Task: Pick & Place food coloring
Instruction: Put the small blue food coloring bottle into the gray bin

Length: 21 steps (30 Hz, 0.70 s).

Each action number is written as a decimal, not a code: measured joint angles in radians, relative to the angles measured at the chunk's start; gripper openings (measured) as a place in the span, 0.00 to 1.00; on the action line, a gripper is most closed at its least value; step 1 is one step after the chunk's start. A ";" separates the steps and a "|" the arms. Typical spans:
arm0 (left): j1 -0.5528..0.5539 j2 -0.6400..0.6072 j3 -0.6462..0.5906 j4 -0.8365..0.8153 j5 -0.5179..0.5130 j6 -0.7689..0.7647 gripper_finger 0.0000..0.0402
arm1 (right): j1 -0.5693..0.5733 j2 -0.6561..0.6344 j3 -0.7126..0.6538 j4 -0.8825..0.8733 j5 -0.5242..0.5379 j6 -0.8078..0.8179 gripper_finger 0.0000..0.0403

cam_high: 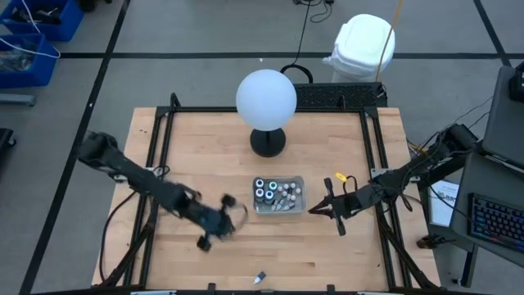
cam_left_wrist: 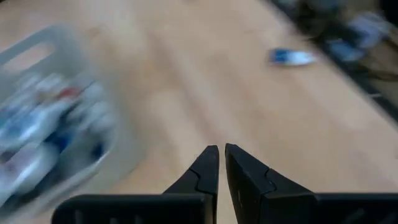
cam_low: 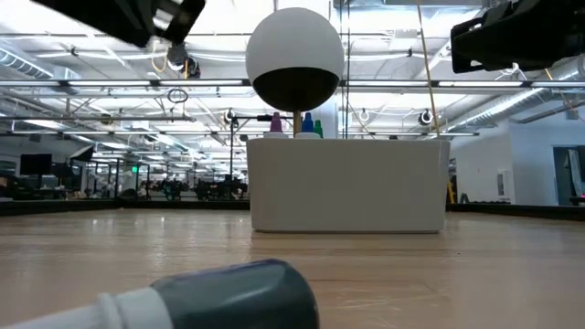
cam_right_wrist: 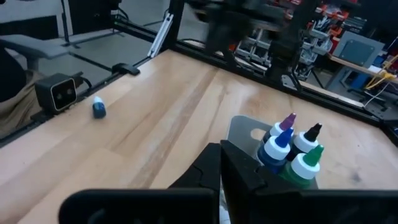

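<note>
High view: clear tray point(cam_high: 300, 182) sits near table centre, at 6 o'clock of the white globe lamp point(cam_high: 266, 98). The tray holds the food coloring bottles point(cam_high: 276, 196), some standing upright with caps up, a few small ones lying on their sides. One stray bottle point(cam_high: 259, 278) lies on its side alone at the table's near edge, at 6 o'clock of the tray and well apart from it. Its long axis runs diagonally, roughly 1 to 7 o'clock; which end is the cap cannot be told here.

Left gripper point(cam_high: 214, 235) hovers at 8 o'clock of the tray, holding nothing. Left wrist view shows its fingers point(cam_left_wrist: 207, 167) nearly together with a thin slit between them, a detail the high view does not resolve.

Right gripper point(cam_high: 313, 212) is just beside the tray's right end, at 4 o'clock of it. Right wrist view shows its jaws pressed together on nothing, and bottle tips in purple, blue, black and green.

Low view alone shows the stray bottle up close: grey body, white neck, lying flat on the table point(cam_low: 475, 274).
</note>
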 joint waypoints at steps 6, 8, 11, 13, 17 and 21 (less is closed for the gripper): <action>-0.109 0.254 0.212 -0.022 0.019 0.127 0.09 | 0.000 0.000 0.000 0.023 -0.005 0.026 0.00; -0.133 0.328 0.274 -0.020 0.013 0.209 0.10 | 0.000 0.000 0.000 0.022 -0.005 0.032 0.00; -0.153 0.441 0.359 -0.019 0.006 0.314 0.17 | 0.000 0.000 0.000 0.020 -0.007 0.088 0.00; -0.152 0.516 0.424 -0.011 0.004 0.335 0.24 | 0.000 0.000 0.000 0.008 -0.008 0.142 0.00; -0.149 0.628 0.543 -0.010 -0.007 0.349 0.39 | 0.002 0.000 0.000 -0.019 -0.034 0.230 0.00; -0.154 0.685 0.604 0.005 -0.003 0.392 0.49 | 0.002 0.000 0.000 -0.024 -0.035 0.272 0.00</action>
